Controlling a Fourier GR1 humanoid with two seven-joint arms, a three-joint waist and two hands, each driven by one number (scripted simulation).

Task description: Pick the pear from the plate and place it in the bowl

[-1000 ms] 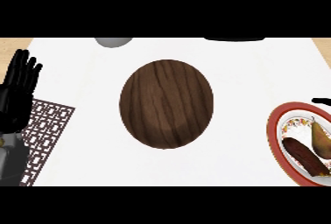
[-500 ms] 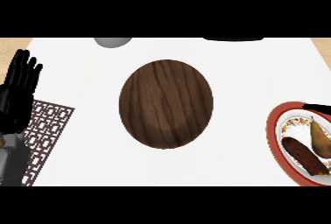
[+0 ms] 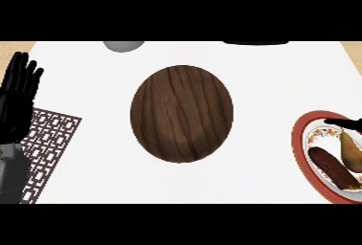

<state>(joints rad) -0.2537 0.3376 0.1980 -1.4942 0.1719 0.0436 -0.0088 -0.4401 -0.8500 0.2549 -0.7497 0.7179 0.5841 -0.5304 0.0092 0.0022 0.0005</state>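
Left robot hand (image 3: 20,98) sits at the left edge of the view, fingers straight & pointing up, spread a bit, wide open. Holds nothing, touches no item; it's over the white surface (image 3: 92,158) just above a patterned mat (image 3: 50,143) w/ a brown lattice design. Grey forearm comes in below it at the lower-left corner.

Right robot hand (image 3: 352,124): only a thin black bit shows at the right edge, over the upper part of the plate rim. Can't tell whether its fingers are open or curled, or if it touches anything.

Pear (image 3: 351,150) lies on the plate (image 3: 300,143), right side of the view, partly cut off by the edge. Yellow-green/brownish, narrow end pointing up. Just beside it on the left, a dark reddish-brown elongated item (image 3: 331,167), lying diagonally on the same plate. Plate has a red rim & floral pattern inside.

Bowl (image 3: 182,114) = big dark wood-grain oval in the middle of the surface, well apart from the plate & from the left robot hand; nothing visible inside it.

Top edge: a grey round object (image 3: 124,46) partly cut off, left of centre, & a dark shape (image 3: 254,43) further right, too little showing to ID.
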